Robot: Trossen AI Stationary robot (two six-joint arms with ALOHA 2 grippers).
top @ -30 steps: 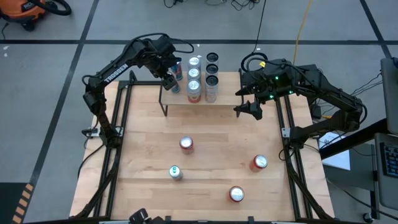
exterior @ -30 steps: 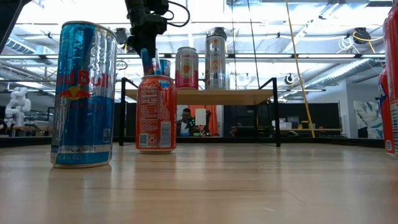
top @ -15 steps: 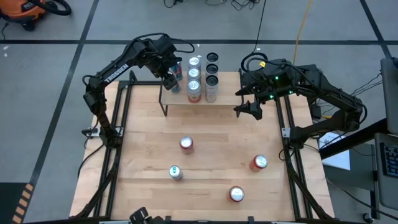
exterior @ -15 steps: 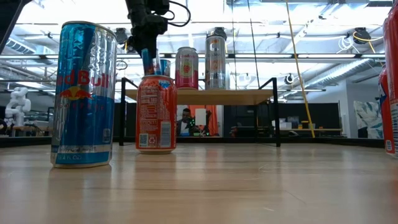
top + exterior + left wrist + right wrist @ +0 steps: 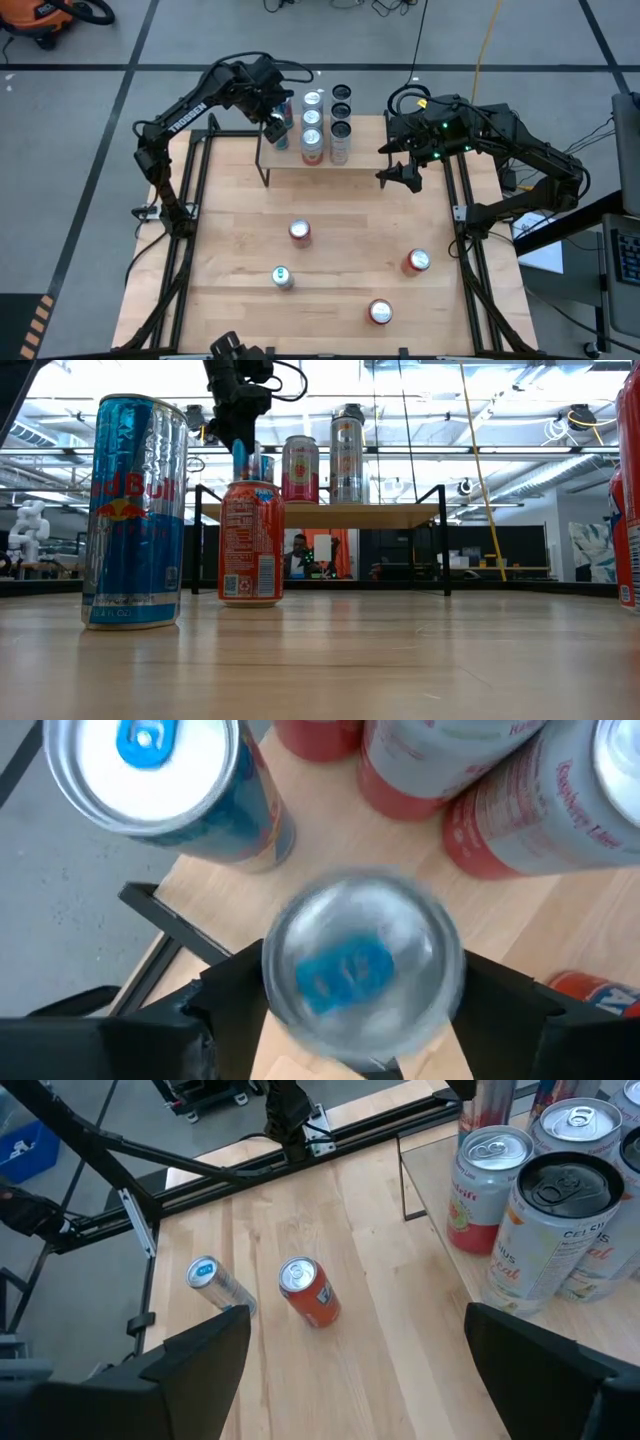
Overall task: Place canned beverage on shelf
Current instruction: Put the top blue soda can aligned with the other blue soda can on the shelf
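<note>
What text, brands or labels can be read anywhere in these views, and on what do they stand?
"Red Bull" (partly cut off): on the tall blue can nearest the low camera.
"TROSSEN": along the left arm in the high view.
"CELSIUS" (partly hidden): on the black-topped can on the shelf.
"Raspberry Lime": on a red-and-white can.
Orange can: nutrition panel print too small to read.

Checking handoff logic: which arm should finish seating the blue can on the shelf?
Left. The left gripper is already over the shelf's left end with the blue can between its fingers. The right gripper hangs open and empty off the shelf's right end.
</note>
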